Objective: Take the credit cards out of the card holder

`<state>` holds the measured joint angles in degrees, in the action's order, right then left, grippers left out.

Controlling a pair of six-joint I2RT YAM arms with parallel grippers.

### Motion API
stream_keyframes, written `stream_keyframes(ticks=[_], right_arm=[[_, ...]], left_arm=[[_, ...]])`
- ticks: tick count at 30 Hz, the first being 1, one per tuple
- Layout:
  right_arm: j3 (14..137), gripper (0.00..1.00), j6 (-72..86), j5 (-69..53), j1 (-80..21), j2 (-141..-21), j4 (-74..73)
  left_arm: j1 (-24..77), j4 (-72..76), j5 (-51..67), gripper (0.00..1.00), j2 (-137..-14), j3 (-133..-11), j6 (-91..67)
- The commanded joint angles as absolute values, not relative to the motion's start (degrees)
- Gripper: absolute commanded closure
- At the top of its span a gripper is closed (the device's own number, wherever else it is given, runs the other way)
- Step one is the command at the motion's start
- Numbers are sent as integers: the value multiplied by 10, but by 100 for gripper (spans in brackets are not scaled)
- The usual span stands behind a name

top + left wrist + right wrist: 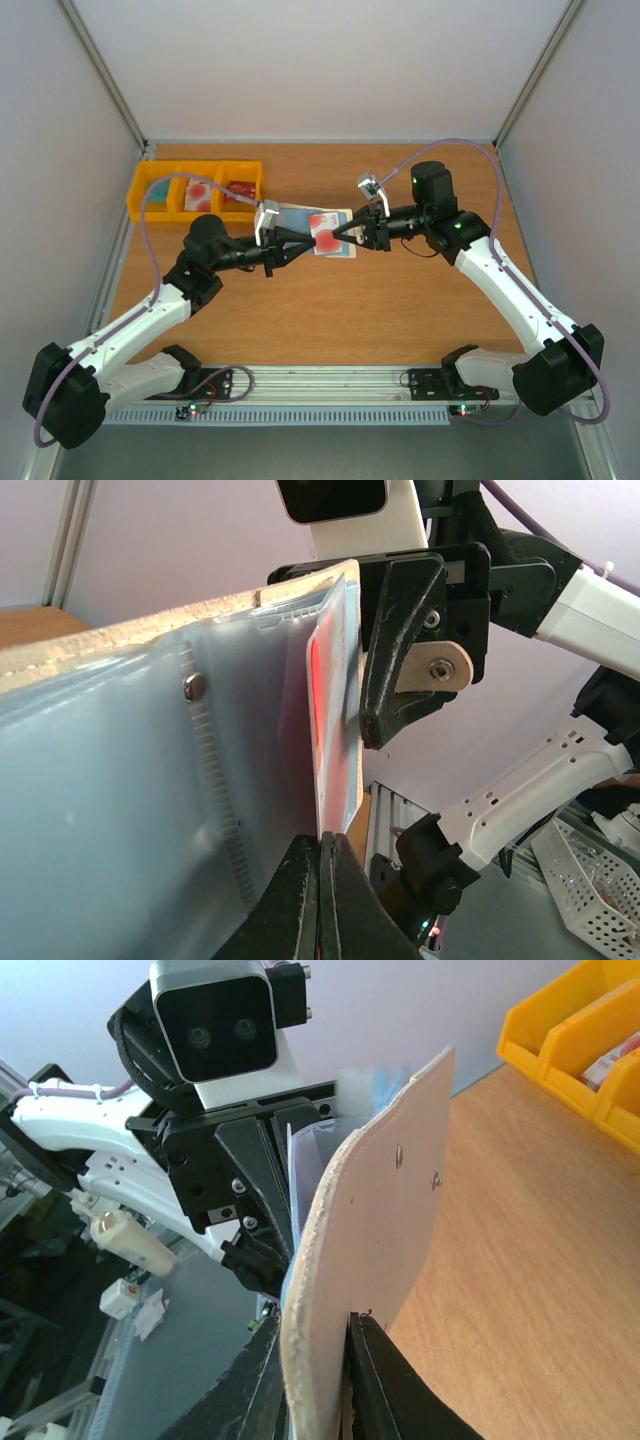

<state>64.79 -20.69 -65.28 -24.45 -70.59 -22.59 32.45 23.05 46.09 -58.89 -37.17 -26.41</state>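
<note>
The card holder (pixel 296 215) is held up open between the two grippers over the middle of the table. Its pale blue-grey inside fills the left wrist view (pixel 120 780); its cream-beige outside shows in the right wrist view (pixel 385 1190). A whitish-pink credit card (pixel 324 232) with a red mark sticks out of a clear pocket (pixel 335 730). My left gripper (pixel 308 241) is shut on the card's lower edge (pixel 322 848). My right gripper (pixel 343 235) is slightly open at the holder's beige flap (pixel 316 1332).
Yellow plastic bins (pixel 195 190) stand at the back left of the wooden table, with cards lying in them; they also show in the right wrist view (pixel 585 1045). The table's walls rise at the back and on both sides.
</note>
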Motion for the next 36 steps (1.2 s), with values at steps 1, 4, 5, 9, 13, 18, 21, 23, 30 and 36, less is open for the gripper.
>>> stream_keyframes(ticks=[1, 4, 5, 9, 13, 18, 21, 23, 30, 36], right_arm=[[663, 80, -226, -656, -245, -693, -239], [656, 81, -215, -662, -239, -687, -230], [656, 83, -214, -663, -239, -687, -229], [661, 97, -212, -679, -239, -693, -228], [662, 99, -215, -680, -238, -690, -227], [668, 99, -226, -684, -233, -683, -246], [674, 99, -221, -687, -232, -692, -250], [672, 99, -212, -689, -234, -698, -240], [669, 99, -207, -695, -237, -693, -224], [669, 99, -197, -707, -237, -695, -209]], left_arm=[[311, 250, 453, 100, -579, -378, -261], [294, 233, 455, 100, -570, -375, -275], [294, 233, 463, 100, -566, -373, -272], [291, 231, 477, 100, -558, -367, -266], [285, 230, 486, 100, -555, -361, -270], [259, 208, 509, 100, -553, -355, -252], [261, 238, 528, 100, -556, -355, -257], [278, 248, 525, 100, -556, -358, -245], [306, 274, 485, 98, -568, -368, -243], [307, 280, 485, 72, -577, -372, -257]])
